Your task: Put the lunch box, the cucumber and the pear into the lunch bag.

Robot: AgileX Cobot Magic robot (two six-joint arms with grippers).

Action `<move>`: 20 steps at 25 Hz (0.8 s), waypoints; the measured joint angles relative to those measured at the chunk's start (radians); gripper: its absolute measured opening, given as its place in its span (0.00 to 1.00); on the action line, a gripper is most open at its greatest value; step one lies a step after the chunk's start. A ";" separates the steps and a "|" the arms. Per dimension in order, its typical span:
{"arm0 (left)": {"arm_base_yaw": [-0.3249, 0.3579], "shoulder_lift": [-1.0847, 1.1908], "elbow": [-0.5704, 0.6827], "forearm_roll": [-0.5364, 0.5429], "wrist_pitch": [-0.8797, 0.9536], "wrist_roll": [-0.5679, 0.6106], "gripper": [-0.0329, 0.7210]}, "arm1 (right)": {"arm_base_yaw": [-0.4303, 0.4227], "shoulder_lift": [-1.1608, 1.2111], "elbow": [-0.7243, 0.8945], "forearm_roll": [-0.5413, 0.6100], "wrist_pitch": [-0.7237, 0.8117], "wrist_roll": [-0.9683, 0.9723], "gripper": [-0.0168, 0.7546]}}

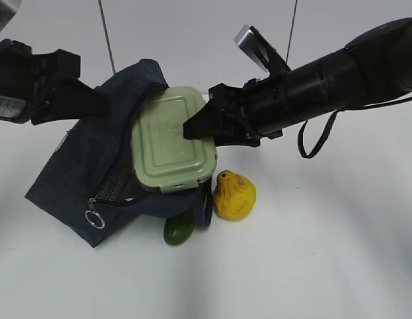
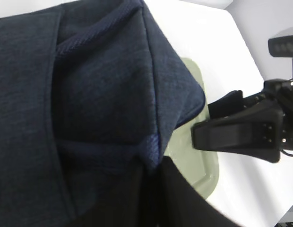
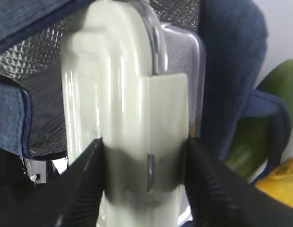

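Observation:
The pale green lid of the lunch box faces up, and its far end sits inside the open mouth of the navy lunch bag. My right gripper is shut on the box's near end, with the fingers pressing on both sides of the lunch box. My left gripper is shut on the upper edge of the lunch bag, holding the mouth up. The pear stands on the table beside the bag. The cucumber lies half under the bag's front.
A silver ring pull hangs at the bag's front corner. The bag's strap loops over the cucumber, close to the pear. The white table spreads in front and to the right.

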 joint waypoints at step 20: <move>0.000 0.007 -0.001 -0.105 0.036 0.049 0.06 | 0.111 0.007 -0.084 0.026 -0.117 0.013 0.52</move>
